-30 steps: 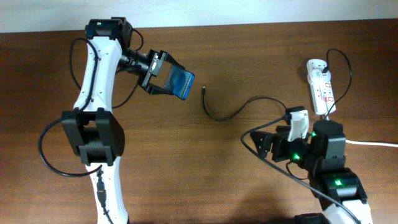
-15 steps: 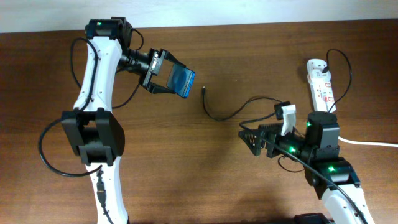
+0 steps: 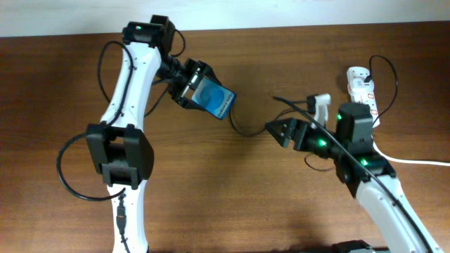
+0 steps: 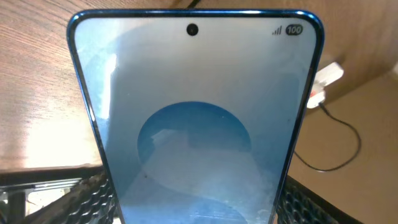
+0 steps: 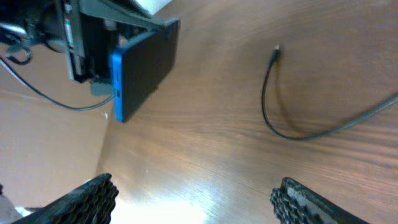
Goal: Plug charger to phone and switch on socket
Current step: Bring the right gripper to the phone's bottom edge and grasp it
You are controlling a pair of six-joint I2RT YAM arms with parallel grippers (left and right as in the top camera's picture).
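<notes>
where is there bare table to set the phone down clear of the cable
Best: the table's near side, between left arm and right arm. Also bare left of the left arm. Crowded: centre-right, where charger, right hand and socket bunch together.

One phone (image 3: 215,100), one charger (image 5: 292,136), one socket (image 3: 362,84)

Brown wooden table (image 3: 232,190), pale wall strip (image 3: 281,8) beyond its far edge
</notes>
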